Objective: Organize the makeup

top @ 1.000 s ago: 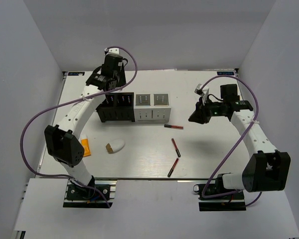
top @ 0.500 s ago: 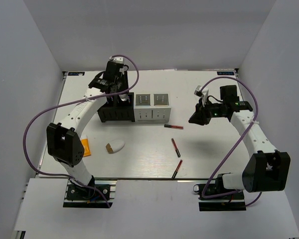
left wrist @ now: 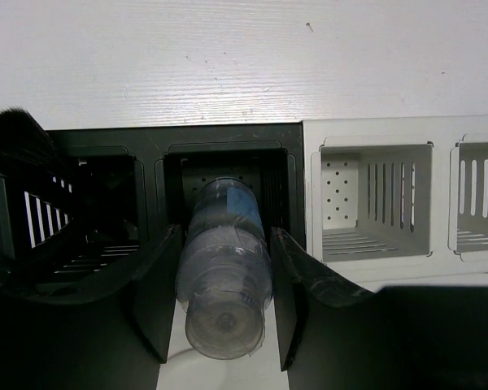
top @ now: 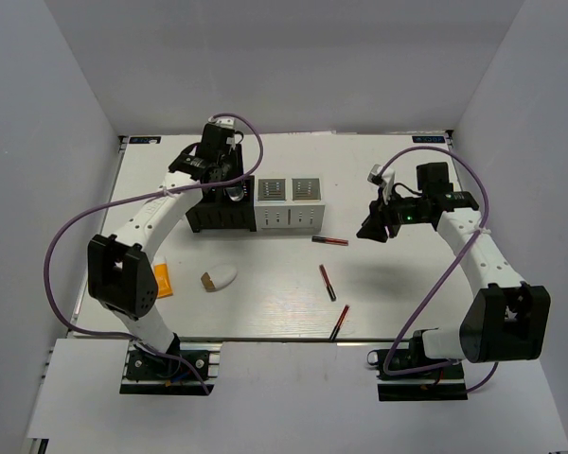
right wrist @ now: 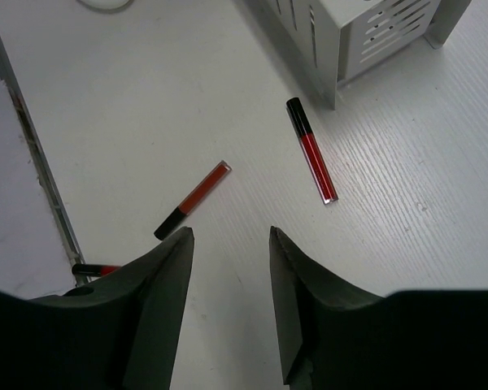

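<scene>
Left gripper (left wrist: 225,236) grasps the bottle (left wrist: 225,276) by its sides, the bottle's long axis aimed into the black organizer (left wrist: 228,136) cell beside the white box. Right gripper (right wrist: 228,236), parted and empty, hovers above two sticks (right wrist: 311,150).

Left arm (top: 150,216) stretched far forward, wrist pitched down; left gripper (left wrist: 225,244) clamped on clear bottle (left wrist: 226,284). Right arm (top: 483,248) elbow-bent; right gripper (right wrist: 230,240) hovering, jaws apart, empty.
</scene>
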Available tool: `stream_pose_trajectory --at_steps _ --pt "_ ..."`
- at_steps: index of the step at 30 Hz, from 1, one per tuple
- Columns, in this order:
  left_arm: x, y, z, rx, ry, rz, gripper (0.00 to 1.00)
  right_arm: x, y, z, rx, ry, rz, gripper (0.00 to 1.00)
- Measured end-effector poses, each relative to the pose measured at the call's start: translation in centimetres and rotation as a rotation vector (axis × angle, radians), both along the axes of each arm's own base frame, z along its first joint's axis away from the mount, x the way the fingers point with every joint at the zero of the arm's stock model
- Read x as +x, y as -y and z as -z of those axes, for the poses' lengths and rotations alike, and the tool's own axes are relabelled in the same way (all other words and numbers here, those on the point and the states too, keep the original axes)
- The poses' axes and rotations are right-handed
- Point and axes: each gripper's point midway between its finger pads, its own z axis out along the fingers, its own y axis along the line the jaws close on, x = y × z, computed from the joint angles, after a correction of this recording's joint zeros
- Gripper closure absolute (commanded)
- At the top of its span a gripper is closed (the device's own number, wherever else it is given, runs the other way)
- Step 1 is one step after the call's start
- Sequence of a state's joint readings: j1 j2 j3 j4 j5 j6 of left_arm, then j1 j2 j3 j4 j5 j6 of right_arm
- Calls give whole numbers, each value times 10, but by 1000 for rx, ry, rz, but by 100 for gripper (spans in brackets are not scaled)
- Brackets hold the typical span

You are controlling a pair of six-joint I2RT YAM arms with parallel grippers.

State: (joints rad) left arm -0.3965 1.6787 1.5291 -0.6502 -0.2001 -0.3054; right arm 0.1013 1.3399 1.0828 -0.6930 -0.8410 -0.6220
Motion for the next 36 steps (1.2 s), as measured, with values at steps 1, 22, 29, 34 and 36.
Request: stream_pose_trajectory --at_steps 1,22,29,34,36 --pt "0 0 0 0 1 0 68 -1 0 1 -2 -3 -3 50" --pt "14 6 -1 -6 11 -1 31 -2 0 6 -10 12 -40 45" --pt "16 19 -37 -73 86 31 77 -22 -5 7 7 78 -200 68" --pt "-17 29 -95 -197 214 134 89 -50 -13 15 -1 160 -401 72" --pt "-44 28 -110 -243 256 180 70 -65 -17 25 -10 188 -490 62"
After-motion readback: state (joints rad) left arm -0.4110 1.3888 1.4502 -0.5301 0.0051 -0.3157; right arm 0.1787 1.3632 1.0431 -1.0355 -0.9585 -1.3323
